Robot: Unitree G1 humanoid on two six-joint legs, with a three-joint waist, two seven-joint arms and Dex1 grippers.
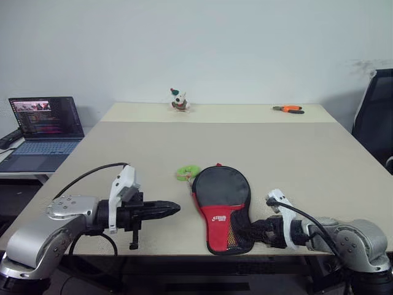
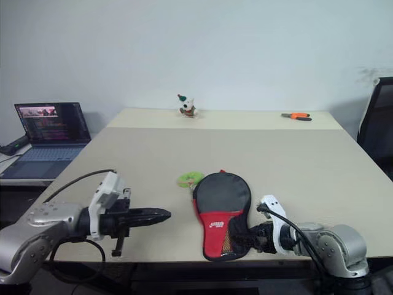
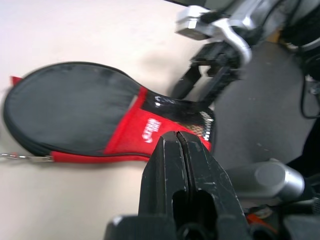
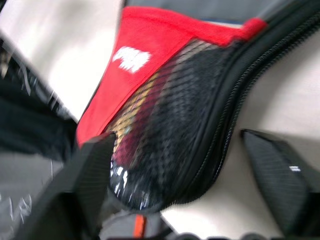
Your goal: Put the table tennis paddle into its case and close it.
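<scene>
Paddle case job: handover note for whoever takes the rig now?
Left gripper: fingers shut, empty, hovering beside the case.
Right gripper: fingers open, straddling the case's handle end at the table's near edge, not gripping.
Case lies flat, round end away from the robot. A wooden handle seems to show through its mesh, so the paddle appears to be inside.
Left: check that the zipper is fully closed; the frames do not show this.
</scene>
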